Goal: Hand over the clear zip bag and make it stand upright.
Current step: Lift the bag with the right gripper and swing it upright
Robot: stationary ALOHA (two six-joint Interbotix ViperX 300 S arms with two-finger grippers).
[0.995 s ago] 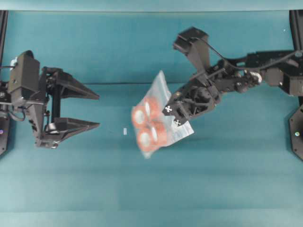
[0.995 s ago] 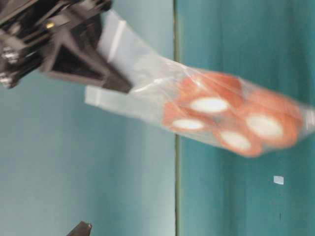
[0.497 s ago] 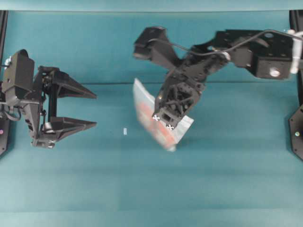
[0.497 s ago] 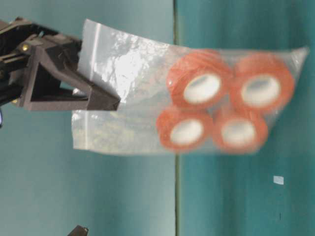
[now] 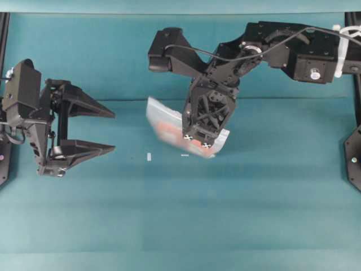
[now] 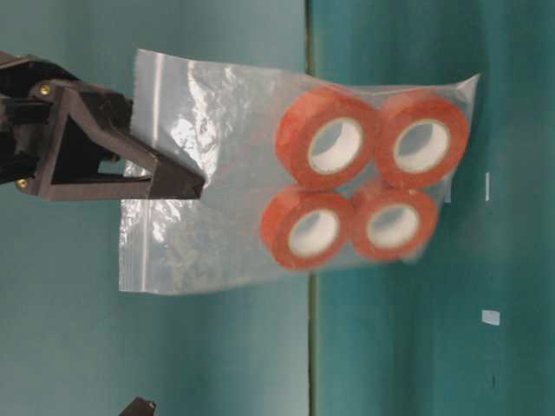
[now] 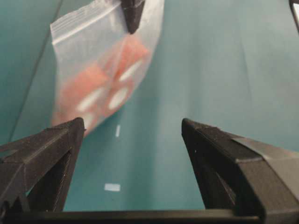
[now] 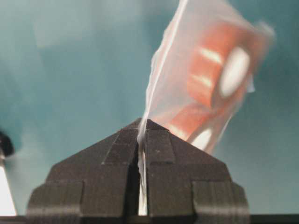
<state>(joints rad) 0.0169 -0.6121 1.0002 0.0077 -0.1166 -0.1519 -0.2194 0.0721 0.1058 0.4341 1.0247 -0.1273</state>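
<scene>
The clear zip bag (image 6: 217,130) hangs in the air with several orange-red tape rolls (image 6: 347,186) bunched at its lower end. My right gripper (image 5: 198,141) is shut on the bag near its zip edge and hides most of it from above, where only a strip of the bag (image 5: 161,121) shows. In the right wrist view the gripper (image 8: 142,123) pinches the plastic edge, and the bag (image 8: 205,70) trails away beyond it. My left gripper (image 5: 114,131) stands open at the left, well apart from the bag. Its wrist view shows the gripper (image 7: 133,125) with nothing between its fingers and the bag (image 7: 93,79) ahead, up left.
The teal table (image 5: 254,214) carries two small white marks (image 5: 149,156) between the left gripper and the bag. A darker seam (image 6: 310,347) runs through the table-level view. Black frame posts stand at both side edges.
The right arm has turned the bag near the middle, so it now hangs steady and sharp. The left gripper has stayed open and hardly moved.
</scene>
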